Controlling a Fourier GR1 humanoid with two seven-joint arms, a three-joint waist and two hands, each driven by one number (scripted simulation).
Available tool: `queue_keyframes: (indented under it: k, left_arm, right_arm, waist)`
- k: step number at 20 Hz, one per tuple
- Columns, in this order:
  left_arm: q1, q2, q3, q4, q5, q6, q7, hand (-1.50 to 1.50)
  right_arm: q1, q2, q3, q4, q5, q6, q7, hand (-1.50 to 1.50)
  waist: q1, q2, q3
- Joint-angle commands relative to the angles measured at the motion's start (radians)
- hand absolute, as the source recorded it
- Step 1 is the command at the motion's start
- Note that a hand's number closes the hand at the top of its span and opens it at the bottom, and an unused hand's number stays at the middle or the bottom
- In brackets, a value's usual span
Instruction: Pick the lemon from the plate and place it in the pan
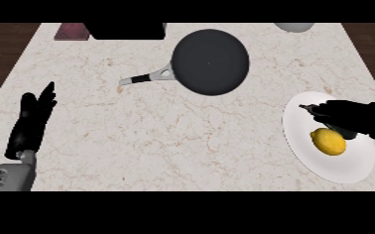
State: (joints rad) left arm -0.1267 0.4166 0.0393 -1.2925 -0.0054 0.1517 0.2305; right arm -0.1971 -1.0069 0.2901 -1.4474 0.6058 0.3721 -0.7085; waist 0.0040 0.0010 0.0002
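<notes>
Left hand: at the view's left edge, resting over the desk with its fingers straight and pointing up, holding nothing.
Desk: a pale marbled top that carries all the other things.
Dark red thing: flat, at the desk's far left corner; I cannot tell what it is.
Black block: just beside the red thing, along the far edge.
Pan: dark and round, in the far middle of the desk, with its handle pointing left and slightly nearward.
Pale round thing: at the far edge, only partly in view.
Plate: white, on the near right of the desk, well apart from the pan.
Lemon: yellow, lying on the plate near its middle.
Right hand: enters from the right edge over the plate's far half, its fingers stretched leftward and apart, closed on nothing. The lemon lies just beside it on its near side, uncovered. I cannot tell whether the thumb touches the lemon.
</notes>
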Motion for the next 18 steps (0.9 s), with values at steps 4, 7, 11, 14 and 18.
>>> queue_keyframes:
  k: [4, 7, 11, 14, 18]
  left_arm:
    - [0.037, -0.018, 0.022, -0.082, -0.024, -0.01, 0.038, 0.0]
    - [-0.067, 0.013, 0.074, 0.062, -0.007, -0.07, 0.01, 0.0]
    - [0.021, 0.006, 0.079, -0.035, -0.017, -0.088, 0.014, 0.0]
    - [0.007, -0.065, 0.04, -0.061, -0.068, -0.016, 0.031, 0.0]
    - [-0.049, -0.028, 0.095, 0.049, -0.054, -0.084, -0.001, 0.0]
  right_arm:
    - [0.064, 0.063, -0.047, 0.026, 0.151, -0.077, -0.041, -1.5]
    - [-0.036, 0.107, -0.05, 0.126, 0.206, -0.033, -0.068, -1.5]
    - [-0.026, 0.144, -0.052, 0.121, 0.277, -0.024, -0.075, -1.5]
    - [0.005, 0.198, -0.043, 0.179, 0.328, -0.102, -0.086, -1.5]
    - [-0.042, 0.19, -0.101, 0.264, 0.345, -0.094, -0.188, -1.5]
  waist:
    - [-0.003, -0.002, 0.0]
    - [-0.001, 0.0, 0.0]
    - [0.001, -0.001, 0.0]
    - [0.0, -0.001, 0.0]
    - [-0.002, 0.001, 0.0]
